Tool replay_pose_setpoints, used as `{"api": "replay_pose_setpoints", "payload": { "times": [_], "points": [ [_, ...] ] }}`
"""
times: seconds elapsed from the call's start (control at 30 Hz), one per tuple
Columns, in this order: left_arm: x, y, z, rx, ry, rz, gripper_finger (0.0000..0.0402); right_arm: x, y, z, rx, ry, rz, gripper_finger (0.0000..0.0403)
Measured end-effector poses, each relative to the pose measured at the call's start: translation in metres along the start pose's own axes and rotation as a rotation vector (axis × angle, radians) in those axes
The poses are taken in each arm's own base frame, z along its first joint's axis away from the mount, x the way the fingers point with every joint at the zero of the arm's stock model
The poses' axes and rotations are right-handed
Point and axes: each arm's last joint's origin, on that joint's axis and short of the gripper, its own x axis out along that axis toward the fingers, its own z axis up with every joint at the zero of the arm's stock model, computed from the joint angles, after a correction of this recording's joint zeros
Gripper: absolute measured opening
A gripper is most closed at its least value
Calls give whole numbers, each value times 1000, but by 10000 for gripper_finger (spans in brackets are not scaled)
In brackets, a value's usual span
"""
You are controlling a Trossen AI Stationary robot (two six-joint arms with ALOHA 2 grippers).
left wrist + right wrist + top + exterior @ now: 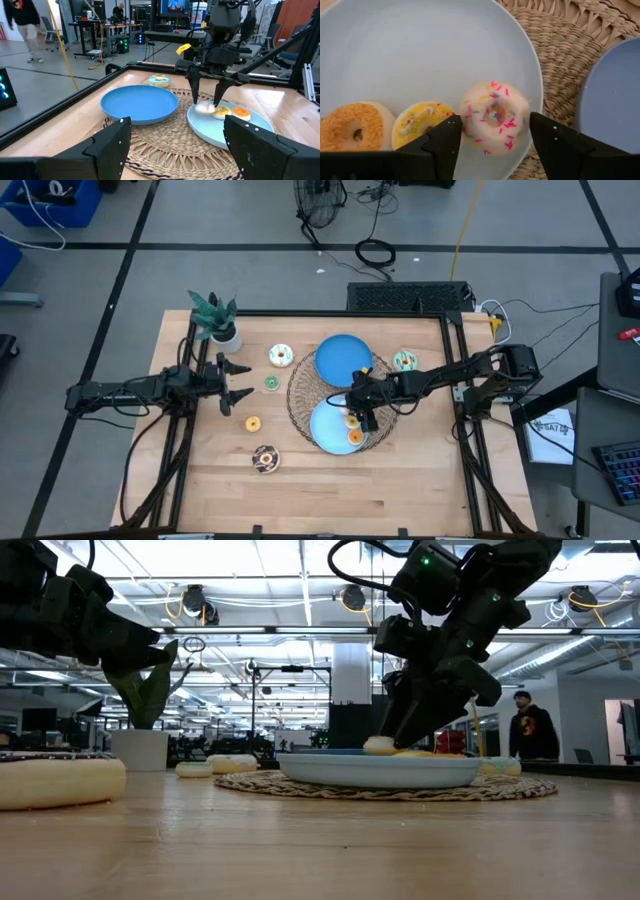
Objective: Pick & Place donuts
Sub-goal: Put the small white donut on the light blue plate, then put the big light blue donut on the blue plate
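A white donut with red sprinkles (492,117) lies flat on the near blue plate (420,50), beside a yellow donut (417,122) and an orange donut (352,127). My right gripper (358,416) slants down over this plate, open. Its two fingers (445,142) stand on either side of the white donut (204,107). My left gripper (240,383) waits open and level over the table's left part, with nothing between its fingers. More donuts lie on the bare table: white iced (281,356), green (271,383), yellow (252,423), chocolate (266,459) and teal (405,361).
A second blue plate (344,358) sits on the far part of the round woven mat (300,395), which also bears the near plate (322,430). A potted plant (216,320) stands at the far left corner. A person (528,730) stands in the room beyond.
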Motion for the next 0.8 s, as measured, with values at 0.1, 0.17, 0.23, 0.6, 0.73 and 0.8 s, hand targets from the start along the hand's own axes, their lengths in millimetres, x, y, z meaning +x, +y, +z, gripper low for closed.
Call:
{"api": "replay_pose_setpoints", "payload": {
  "times": [0.1, 0.17, 0.23, 0.6, 0.73, 0.8],
  "points": [
    [0, 0, 0, 0, 0, 0, 310, 0, 0, 0, 0, 0, 0, 228],
    [0, 0, 0, 0, 0, 0, 310, 0, 0, 0, 0, 0, 0, 228],
    [0, 0, 0, 0, 0, 0, 310, 0, 0, 0, 0, 0, 0, 226],
    [0, 0, 0, 0, 0, 0, 310, -15, -1, 4, 2, -29, -6, 228],
    [0, 0, 0, 0, -1, 0, 310, -33, -3, 10, 12, -76, -15, 226],
    [0, 0, 0, 0, 0, 0, 310, -42, -4, 11, 28, -94, -17, 225]
  ]
}}
